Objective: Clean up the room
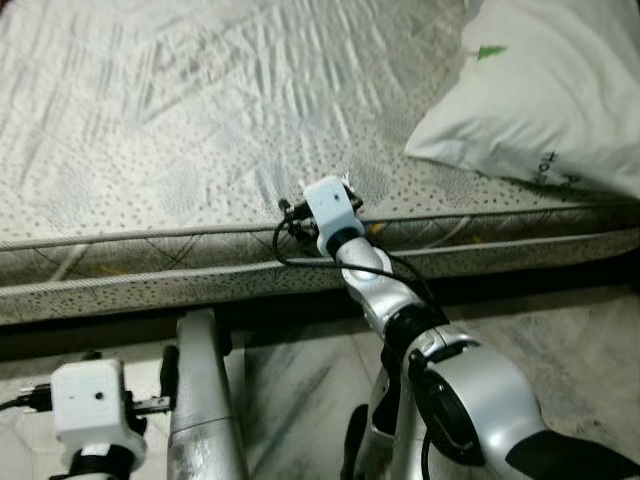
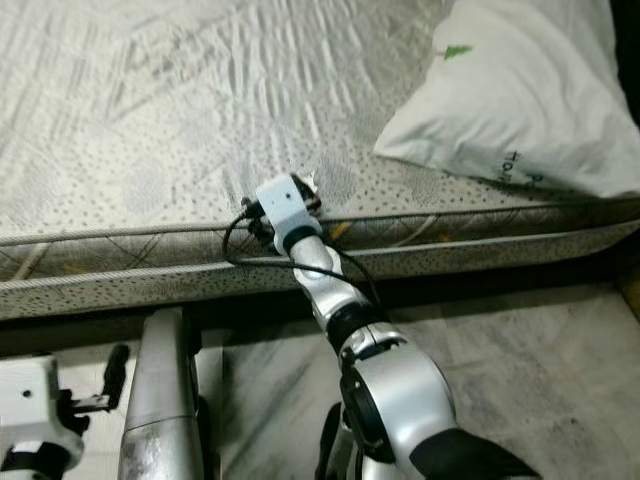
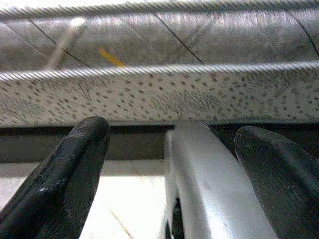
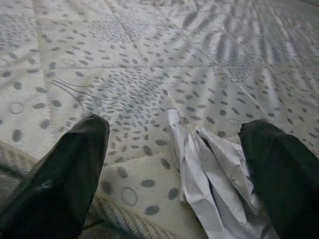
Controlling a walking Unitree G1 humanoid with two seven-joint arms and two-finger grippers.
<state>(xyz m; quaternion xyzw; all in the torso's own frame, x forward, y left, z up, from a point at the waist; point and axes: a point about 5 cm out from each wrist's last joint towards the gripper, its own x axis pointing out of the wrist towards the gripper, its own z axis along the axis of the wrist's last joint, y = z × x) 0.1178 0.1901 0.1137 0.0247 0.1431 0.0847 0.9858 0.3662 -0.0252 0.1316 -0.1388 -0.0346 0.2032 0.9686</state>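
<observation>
Crumpled paper at the mattress edge

Crumpled white paper (image 4: 209, 174) lies between the spread black fingers (image 4: 60, 169) of the right gripper (image 4: 174, 172), on the dotted, quilted mattress (image 1: 200, 130). The left gripper (image 3: 169, 164) has its fingers apart too, facing the mattress's corded side. A soft white pillow (image 1: 540, 90) rests beyond.
</observation>
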